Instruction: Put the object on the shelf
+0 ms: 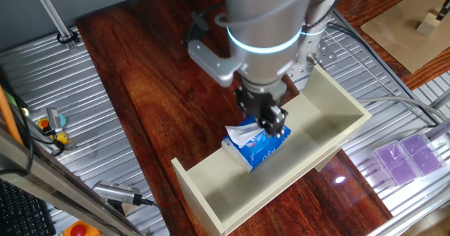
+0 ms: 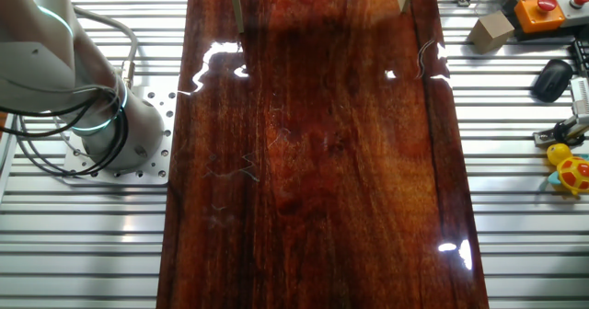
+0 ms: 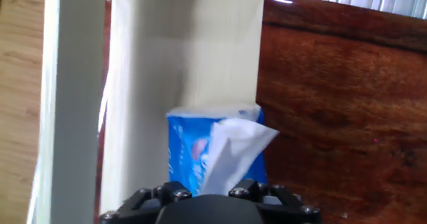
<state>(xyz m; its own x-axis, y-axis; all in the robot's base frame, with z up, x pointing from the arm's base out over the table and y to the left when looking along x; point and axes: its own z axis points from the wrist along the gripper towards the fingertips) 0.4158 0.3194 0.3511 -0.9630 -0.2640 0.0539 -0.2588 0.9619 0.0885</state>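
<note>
**Tissue pack over the shelf floor**

It can't be made out whether the gripper [image 1: 273,123] is holding or has let go of the tissue pack [image 1: 259,146], which sits directly beneath it, inside the shelf [image 1: 330,109] on the table [image 1: 140,88]. The hand view shows the tissue pointing up at the fingers; the other fixed view misses both entirely.

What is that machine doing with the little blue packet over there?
A single robot arm is putting a blue-and-white tissue pack into a long cream shelf lying on the wooden table. Its claw is right at the top of the pack, which sits inside the shelf's opening with white tissue poking out. Whether the claw is gripping it or has let go can't be made out.
</note>
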